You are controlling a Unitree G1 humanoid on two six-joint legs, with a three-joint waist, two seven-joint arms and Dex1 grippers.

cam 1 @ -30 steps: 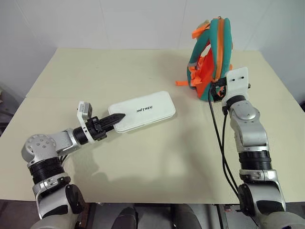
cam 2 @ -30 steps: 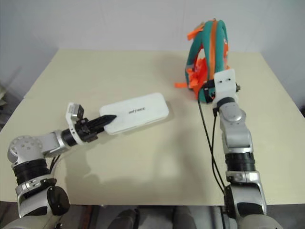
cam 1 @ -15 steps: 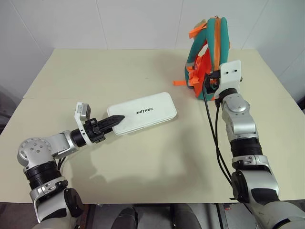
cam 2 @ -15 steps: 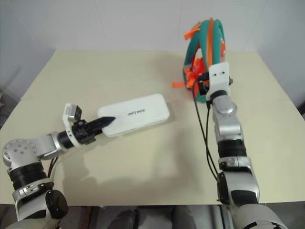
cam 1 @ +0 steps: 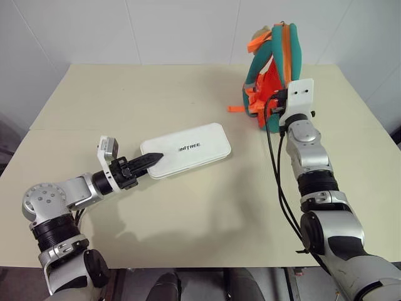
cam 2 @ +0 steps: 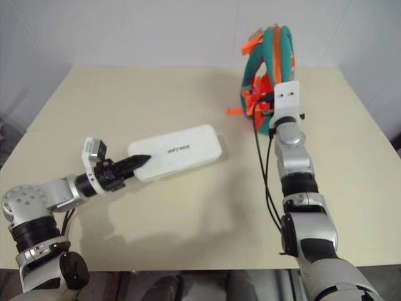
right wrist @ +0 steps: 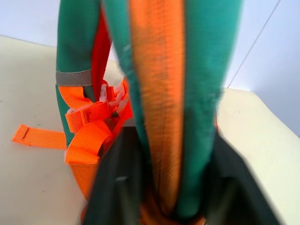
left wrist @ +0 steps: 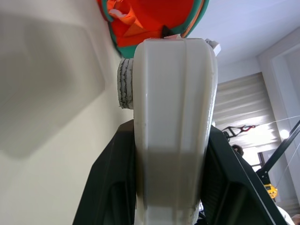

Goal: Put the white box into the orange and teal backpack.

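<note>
My left end effector (cam 1: pixel 152 158) is clamping the white box's (cam 1: pixel 187 148) near end above the desk (cam 1: pixel 188 213); my right end effector (right wrist: pixel 161 187) is closing around the upright orange and teal backpack (cam 1: pixel 273 69), well beyond the box.

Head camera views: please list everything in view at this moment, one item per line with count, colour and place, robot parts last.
white box: one, white with small dark lettering, held up above the middle of the table, its left end between the left gripper's fingers.
orange and teal backpack: one, teal with orange panel, straps and buckles, standing upright at the far right of the table.
table: one, beige, under everything.
cables: black, running along the right arm.
left gripper: one, black fingers, closed on the box's left end.
right gripper: one, black fingers either side of the backpack's near edge; seen from its wrist camera, the fingers look pressed against the fabric.
</note>
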